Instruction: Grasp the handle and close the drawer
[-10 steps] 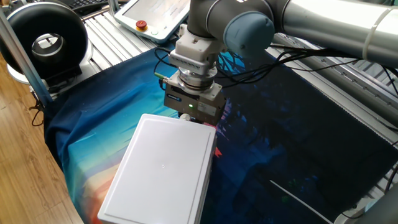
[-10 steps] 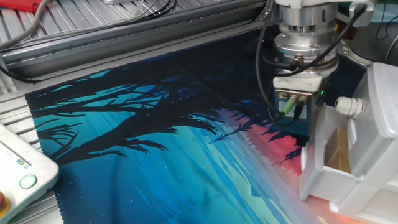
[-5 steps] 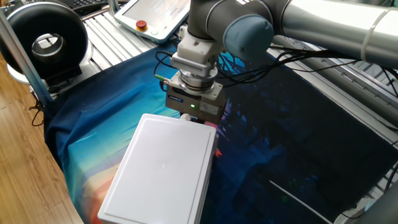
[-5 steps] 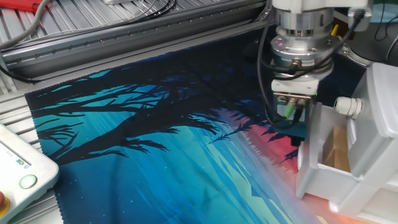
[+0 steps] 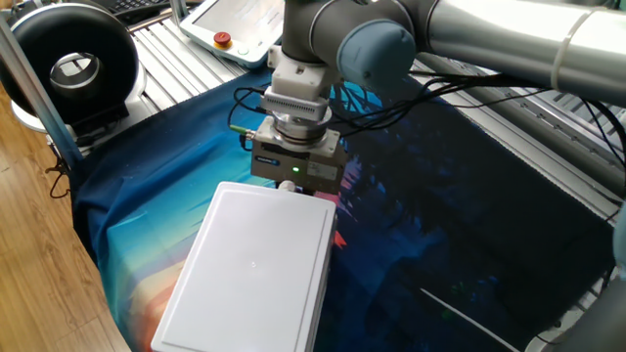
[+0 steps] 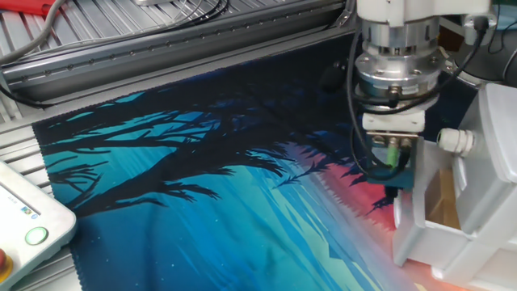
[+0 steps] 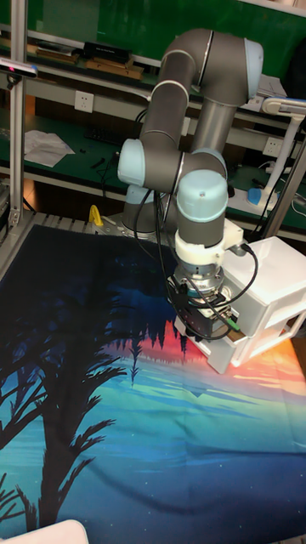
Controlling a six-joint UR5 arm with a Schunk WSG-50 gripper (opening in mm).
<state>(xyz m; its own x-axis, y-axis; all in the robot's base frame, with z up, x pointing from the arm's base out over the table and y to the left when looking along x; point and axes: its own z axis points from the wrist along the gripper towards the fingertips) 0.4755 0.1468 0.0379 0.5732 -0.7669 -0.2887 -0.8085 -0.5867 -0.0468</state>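
The drawer [image 5: 254, 269] belongs to a large white box lying on the printed cloth. Its thin front panel [image 6: 408, 214] stands a little out from the box [image 7: 274, 285], and a tan inside shows in the gap. My gripper [image 6: 397, 179] hangs straight down against that panel, at the box's far end [image 5: 293, 183], left of the box in the tall view [image 7: 208, 336]. The handle is hidden between the fingers, and the panel moves with them. A similar white knob [image 6: 455, 140] sticks out of the box front just above.
The blue and orange cloth [image 5: 469, 225] covers the table. A white pendant [image 5: 240, 24] with a red button lies at the back, and its corner shows in the other fixed view [image 6: 20, 214]. A black round device [image 5: 73, 64] stands at the left. Cables trail from my wrist.
The gripper and front panel first slid slightly away from the box, then back toward it. The gap is now about as narrow as a second ago. The wrist shifted a little left.
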